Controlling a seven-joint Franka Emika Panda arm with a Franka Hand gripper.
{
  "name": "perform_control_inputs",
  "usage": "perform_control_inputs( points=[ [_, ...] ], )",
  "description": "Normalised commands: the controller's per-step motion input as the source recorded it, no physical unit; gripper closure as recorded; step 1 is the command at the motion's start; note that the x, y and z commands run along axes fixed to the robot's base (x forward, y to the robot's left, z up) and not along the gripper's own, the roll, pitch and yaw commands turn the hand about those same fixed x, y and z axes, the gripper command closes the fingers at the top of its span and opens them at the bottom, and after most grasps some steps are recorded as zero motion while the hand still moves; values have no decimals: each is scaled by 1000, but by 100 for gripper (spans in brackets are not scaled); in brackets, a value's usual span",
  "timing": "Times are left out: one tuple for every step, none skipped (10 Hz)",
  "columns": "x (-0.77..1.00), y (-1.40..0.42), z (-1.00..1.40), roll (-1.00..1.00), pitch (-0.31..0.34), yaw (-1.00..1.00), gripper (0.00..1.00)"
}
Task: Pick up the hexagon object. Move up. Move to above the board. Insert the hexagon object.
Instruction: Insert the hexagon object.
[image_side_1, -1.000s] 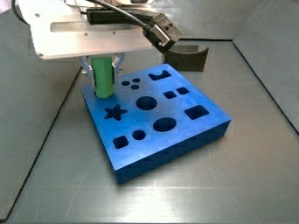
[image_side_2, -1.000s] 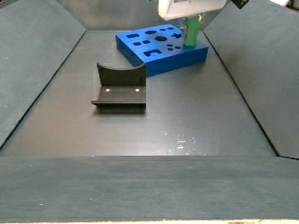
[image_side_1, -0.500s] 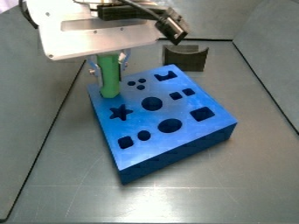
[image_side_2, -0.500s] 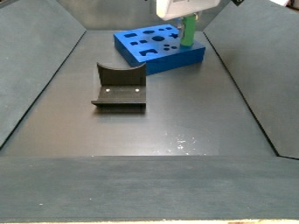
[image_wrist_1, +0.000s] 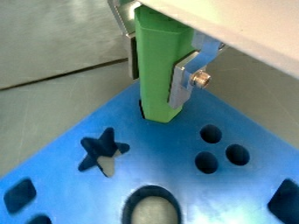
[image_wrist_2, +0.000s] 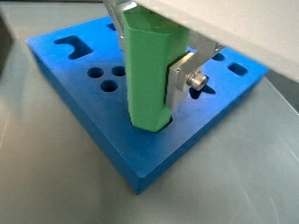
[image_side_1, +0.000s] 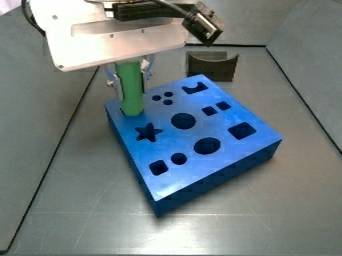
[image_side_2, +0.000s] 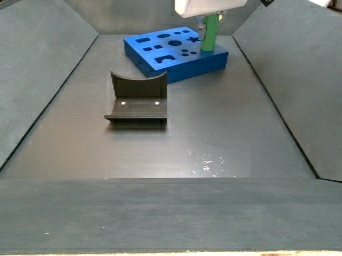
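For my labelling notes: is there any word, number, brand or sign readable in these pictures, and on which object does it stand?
None: no readable text in any view.
The board carries only cut-out shapes, no writing.
The hexagon object, held in the gripper over the board's corner, is plain green.
The fixture is unmarked.

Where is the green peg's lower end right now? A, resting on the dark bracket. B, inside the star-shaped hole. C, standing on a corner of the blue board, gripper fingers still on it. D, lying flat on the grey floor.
C: in both wrist views the hexagon object stands upright with its lower end at a corner of the board, clamped by the gripper.
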Motion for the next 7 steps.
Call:
perform_control_inputs(
  points=[
    [0, 0, -40, 0, 0, 0, 100],
    [0, -74, -297, 151, -6, -166, 100],
    [0, -94, -551, 343, 0, -814, 100],
    [0, 0, -603, 280, 0, -963, 100],
    [0, 0, -637, 229, 0, -989, 100],
    [-34, 0, -606, 186, -69, -917, 100],
    [0, 0, -606, 137, 0, -966, 100]
  ],
)
